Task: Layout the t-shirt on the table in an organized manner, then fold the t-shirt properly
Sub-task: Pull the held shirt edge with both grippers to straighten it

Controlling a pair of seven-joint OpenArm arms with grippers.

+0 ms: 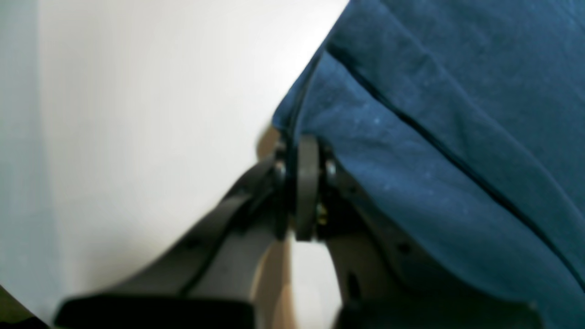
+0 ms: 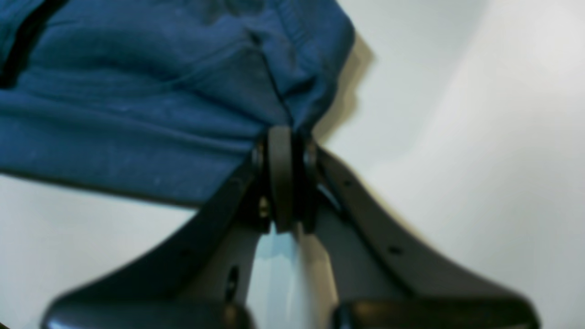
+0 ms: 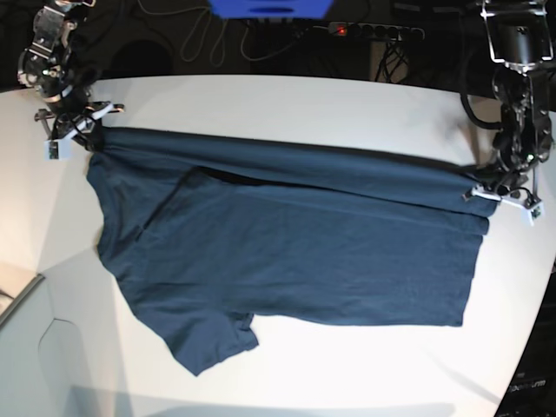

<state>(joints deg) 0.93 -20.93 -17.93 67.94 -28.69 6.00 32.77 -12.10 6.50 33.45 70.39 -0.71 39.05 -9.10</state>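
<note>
The t-shirt [image 3: 295, 252] lies spread across the table [image 3: 287, 95].

Setting: robotics lab or test bench. You can check it against these items. One wide white table [image 3: 287, 95] with a curved edge, bare apart from a single dark shirt [image 3: 295, 252] spread for handling. Two robot arms mounted at the far corners, one on each side [image 3: 61, 52] [image 3: 517, 104]. Behind the table, a dark backdrop with loose cables [image 3: 200, 39], a power strip [image 3: 373, 31] showing a red light, and a blue box [image 3: 269, 8] at the top edge. No household furnishings appear.
</note>
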